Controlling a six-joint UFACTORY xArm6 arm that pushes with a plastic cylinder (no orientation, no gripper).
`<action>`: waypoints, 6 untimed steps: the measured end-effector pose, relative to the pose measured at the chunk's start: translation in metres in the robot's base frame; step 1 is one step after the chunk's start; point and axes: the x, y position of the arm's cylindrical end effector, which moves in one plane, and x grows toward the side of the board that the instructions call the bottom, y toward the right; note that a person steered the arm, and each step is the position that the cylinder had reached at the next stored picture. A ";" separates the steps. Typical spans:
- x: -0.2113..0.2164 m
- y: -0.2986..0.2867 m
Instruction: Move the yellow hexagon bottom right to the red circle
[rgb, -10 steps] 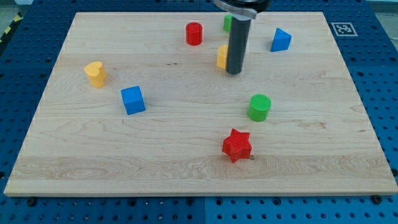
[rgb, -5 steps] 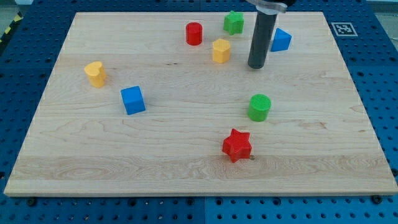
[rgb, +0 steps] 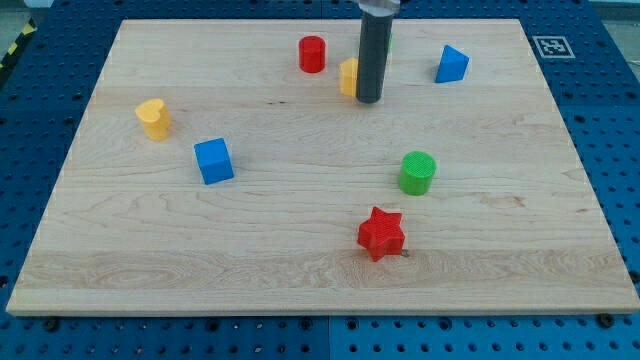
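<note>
— Near the view's top, just right of centre line, what sits there?

— The yellow hexagon (rgb: 348, 76), on the wooden desk (rgb: 300, 250). Only its left part shows; the dark rod stands in front of its right side. The red circle (rgb: 312, 53) lies near it, up and to the view's left, with a small gap of bare wood between the two.

— And my tip?

— My tip (rgb: 369, 99) is down on the desk at the hexagon's lower right edge, touching it or just beside it; which of the two I cannot tell from this angle.

— Is the end effector holding anything?

— It is a plain rod with nothing to open or close, so it grasps nothing; it only stands against the block.

— What lies further out?

— A blue triangular block (rgb: 451, 64) is to the view's right of the rod, well apart. A green cylinder (rgb: 417, 172) sits lower, right of centre, and a red star (rgb: 381, 233) is below it toward the view's bottom. On the left half, a blue cube (rgb: 213, 160) stands near a yellow heart-shaped block (rgb: 153, 117), which is up and left of it.
</note>
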 end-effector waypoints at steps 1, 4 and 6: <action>-0.001 0.000; -0.004 -0.032; 0.031 -0.159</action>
